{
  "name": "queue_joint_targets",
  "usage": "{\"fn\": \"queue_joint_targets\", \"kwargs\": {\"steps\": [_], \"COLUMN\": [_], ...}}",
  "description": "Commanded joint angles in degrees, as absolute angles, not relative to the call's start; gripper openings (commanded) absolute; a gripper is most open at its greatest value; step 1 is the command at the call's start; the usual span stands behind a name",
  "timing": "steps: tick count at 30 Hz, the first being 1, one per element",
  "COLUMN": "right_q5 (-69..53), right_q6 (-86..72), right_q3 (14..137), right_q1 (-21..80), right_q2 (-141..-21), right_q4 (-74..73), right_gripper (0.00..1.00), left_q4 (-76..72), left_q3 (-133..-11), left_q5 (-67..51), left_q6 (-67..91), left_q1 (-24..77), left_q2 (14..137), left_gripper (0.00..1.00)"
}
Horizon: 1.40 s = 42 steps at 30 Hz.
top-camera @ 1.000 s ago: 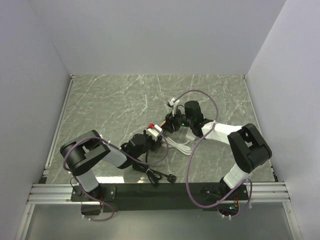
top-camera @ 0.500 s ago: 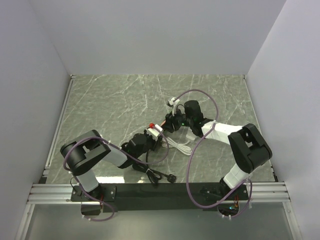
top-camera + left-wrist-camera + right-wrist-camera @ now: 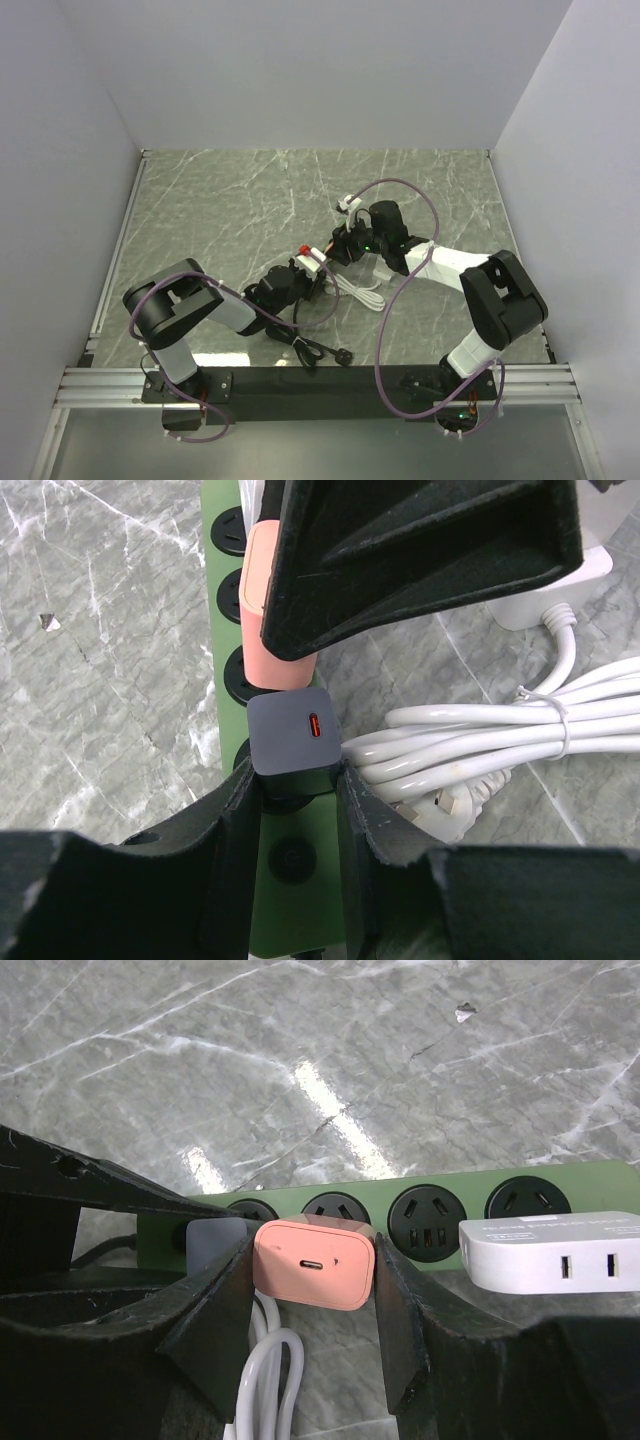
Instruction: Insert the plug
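While the left gripper [image 3: 296,785] is clamped on the dark grey square adapter [image 3: 290,730] sitting in the long green power strip [image 3: 472,1205], the right gripper [image 3: 313,1278] pinches the salmon-pink charger plug [image 3: 314,1262] over the neighbouring socket. Crowded against that adapter, its pins could miss and jam, or skid the strip across the grey marble bench [image 3: 300,1040].

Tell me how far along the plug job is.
Done: white adapter looks plugged into the green power strip. In hand: right end effector grips the pink charger over a socket; left end effector grips the grey charger on the strip. Remaining: pushing pink fully home; seating can't be confirmed.
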<state>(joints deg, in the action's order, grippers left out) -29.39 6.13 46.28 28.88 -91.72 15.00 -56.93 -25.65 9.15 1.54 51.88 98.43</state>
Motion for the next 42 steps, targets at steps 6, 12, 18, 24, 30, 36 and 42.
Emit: {"fn": "queue_joint_targets", "kwargs": {"steps": [6, 12, 18, 24, 30, 36, 42], "right_q5": [-28.2, -26.6, -24.0, -21.8, -20.8, -20.7, -19.2], "right_q6": [7.3, 7.9, 8.0, 7.3, 6.3, 5.4, 5.0], "right_q3": [48.4, 49.4, 50.6, 49.1, 49.7, 48.2, 48.6], "right_q1": [29.0, 30.1, 31.6, 31.7, 32.2, 32.8, 33.8], "right_q2": [-90.5, -91.8, -94.0, -92.4, -94.2, -93.3, -94.1], "right_q4": [13.0, 11.4, 8.7, 8.7, 7.4, 8.2, 6.8], "right_gripper": [0.00, 0.00, 0.00, 0.00, 0.00, 0.00, 0.00], "left_q4": [-45.5, -45.4, -45.6, -45.9, -48.1, -47.5, -47.0], "left_q3": [-25.3, -25.2, -25.0, -24.7, -22.7, -22.8, -22.9], "left_q5": [2.3, 2.4, 2.5, 2.9, 2.2, 4.9, 9.7], "left_q6": [5.7, 5.8, 5.8, 5.9, 7.1, 8.0, 8.9], "left_q1": [53.0, 53.0, 53.0, 52.8, 51.2, 50.4, 50.2], "left_q2": [101.3, 101.0, 100.6, 100.2, 97.8, 98.1, 97.9], "left_gripper": [0.09, 0.08, 0.07, 0.07, 0.08, 0.08, 0.08]}}
